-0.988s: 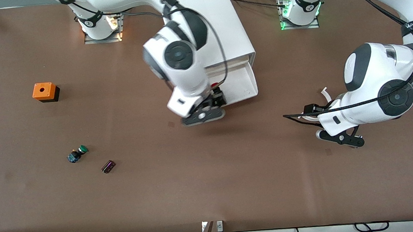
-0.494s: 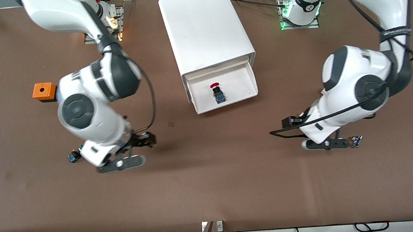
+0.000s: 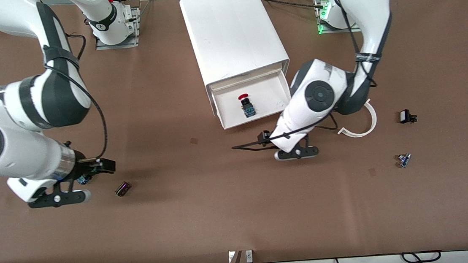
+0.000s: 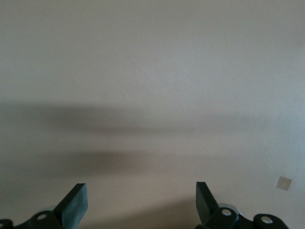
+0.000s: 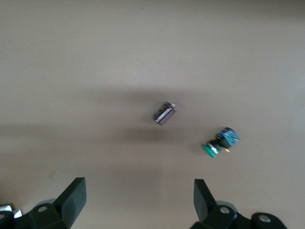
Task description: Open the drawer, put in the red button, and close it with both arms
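Observation:
The white cabinet (image 3: 229, 26) stands mid-table, and its top drawer (image 3: 271, 96) is pulled out toward the front camera. The red button (image 3: 245, 103) lies in the drawer, with its red cap toward the cabinet. My left gripper (image 3: 277, 143) hangs over the table just in front of the drawer's corner toward the left arm's end. In the left wrist view it (image 4: 140, 191) is open and empty over bare table. My right gripper (image 3: 87, 174) is over the table toward the right arm's end. In the right wrist view it (image 5: 139, 188) is open and empty.
A green-capped button (image 5: 220, 143) and a small dark part (image 3: 123, 188) lie by my right gripper. A white curved strip (image 3: 361, 128), a small black piece (image 3: 405, 116) and a small blue part (image 3: 404, 160) lie toward the left arm's end.
My right gripper has left the drawer and swung to the right arm's end, leaving the red button in the drawer. My left arm has swung in toward the drawer's front.

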Robot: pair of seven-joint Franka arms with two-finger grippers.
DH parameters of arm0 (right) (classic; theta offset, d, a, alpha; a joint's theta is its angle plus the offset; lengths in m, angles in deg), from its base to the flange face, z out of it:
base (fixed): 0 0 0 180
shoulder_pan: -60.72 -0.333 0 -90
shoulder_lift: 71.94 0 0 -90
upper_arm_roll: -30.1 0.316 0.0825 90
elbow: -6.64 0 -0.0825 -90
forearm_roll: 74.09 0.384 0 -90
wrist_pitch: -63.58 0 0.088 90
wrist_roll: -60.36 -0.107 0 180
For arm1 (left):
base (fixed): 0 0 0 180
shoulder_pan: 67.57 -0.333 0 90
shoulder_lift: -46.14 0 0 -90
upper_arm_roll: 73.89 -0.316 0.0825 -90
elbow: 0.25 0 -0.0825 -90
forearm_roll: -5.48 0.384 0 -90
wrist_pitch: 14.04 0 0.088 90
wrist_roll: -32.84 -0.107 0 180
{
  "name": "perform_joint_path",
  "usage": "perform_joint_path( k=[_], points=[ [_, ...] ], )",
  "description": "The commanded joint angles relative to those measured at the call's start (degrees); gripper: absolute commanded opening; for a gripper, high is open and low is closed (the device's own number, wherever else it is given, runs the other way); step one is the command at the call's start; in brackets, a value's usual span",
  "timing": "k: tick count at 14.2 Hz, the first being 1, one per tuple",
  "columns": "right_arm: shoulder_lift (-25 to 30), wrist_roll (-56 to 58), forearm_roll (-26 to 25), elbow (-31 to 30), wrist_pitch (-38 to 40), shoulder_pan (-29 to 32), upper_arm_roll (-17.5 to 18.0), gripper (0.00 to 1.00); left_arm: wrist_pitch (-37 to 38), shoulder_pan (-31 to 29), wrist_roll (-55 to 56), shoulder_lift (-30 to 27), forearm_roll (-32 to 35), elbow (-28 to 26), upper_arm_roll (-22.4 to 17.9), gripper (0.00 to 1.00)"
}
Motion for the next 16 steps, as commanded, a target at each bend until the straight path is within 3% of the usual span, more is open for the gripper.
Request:
perform_joint_path(
  k=[1, 5, 8, 16],
  points=[
    [3.0, 1.0, -0.8, -0.8, 3.2, 2.1, 0.5, 1.00, -0.4, 1.3, 2.4, -1.7, 0.2, -3.4, -0.2, 1.00],
    [7.5, 4.6, 0.0, -3.5, 5.4, 6.8, 0.5, 1.00, 11.7, 1.7, 8.6, -2.6, -0.2, -3.6, 3.7, 1.00],
    [15.5, 7.8, 1.9, -13.2, 2.4, 11.3, 1.2, 1.00, 13.0, 1.7, 9.3, -2.2, -0.8, -4.3, 6.5, 1.00],
    [23.9, 10.3, 0.6, -22.5, 1.7, 13.0, 1.2, 1.00, 19.3, 1.9, 10.0, -2.1, -0.9, -4.3, 8.9, 1.00]
  ],
)
